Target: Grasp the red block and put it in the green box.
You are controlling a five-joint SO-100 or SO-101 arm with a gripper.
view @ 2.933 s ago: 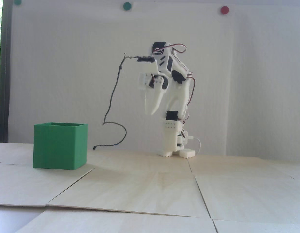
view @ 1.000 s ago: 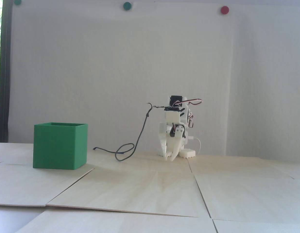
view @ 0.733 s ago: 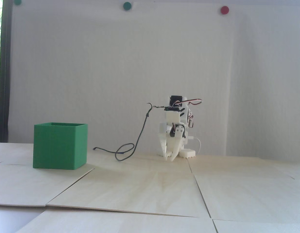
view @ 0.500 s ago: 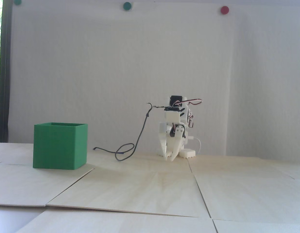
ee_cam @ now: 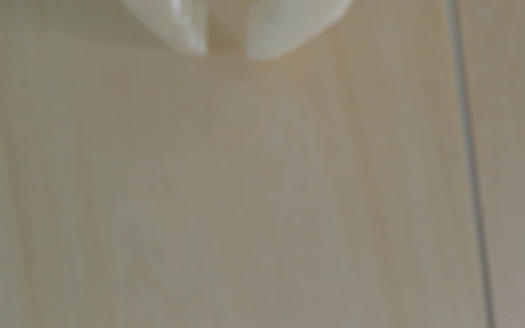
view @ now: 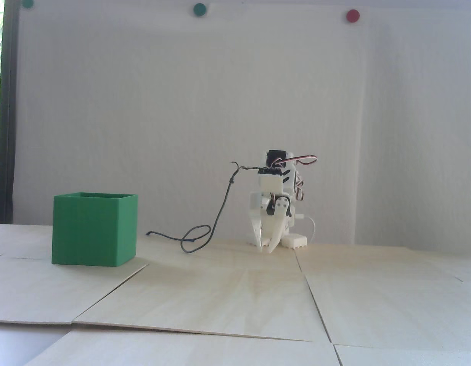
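Arm: the small white 3D-printed robot arm (view: pixel 277 190) is folded right down, sitting at the back of the surface near the wall, its red/white servo wires looping out at the top.
End effector: the white two-finger end effector (view: pixel 266 249) points down at a slant with its tips at or just above the surface. In the wrist view (ee_cam: pixel 226 55) the two pale fingertips have a narrow notch between them, with only bare wood showing through, but the gripper is shut and pinching nothing.
Green box: the big solid-green plastic cube-shaped box (view: pixel 94 228) sits upright on the left side in the fixed view, well apart from the arm, open top facing up. From this low angle you can't see inside it.
Red block: can't find it in either view, so no idea where it is.
Surface: pale wooden panels (view: pixel 227 297) laid edge to edge with visible seams; one dark seam (ee_cam: pixel 469 157) runs down the right side of the wrist view, which is pretty blurry.
Cable: a thin black cable (view: pixel 204 232) hangs from the arm's top and loops on the surface between the arm and the box.
Wall: white, with two small round green dots (view: pixel 199 9) and a red dot (view: pixel 352 15) up top.
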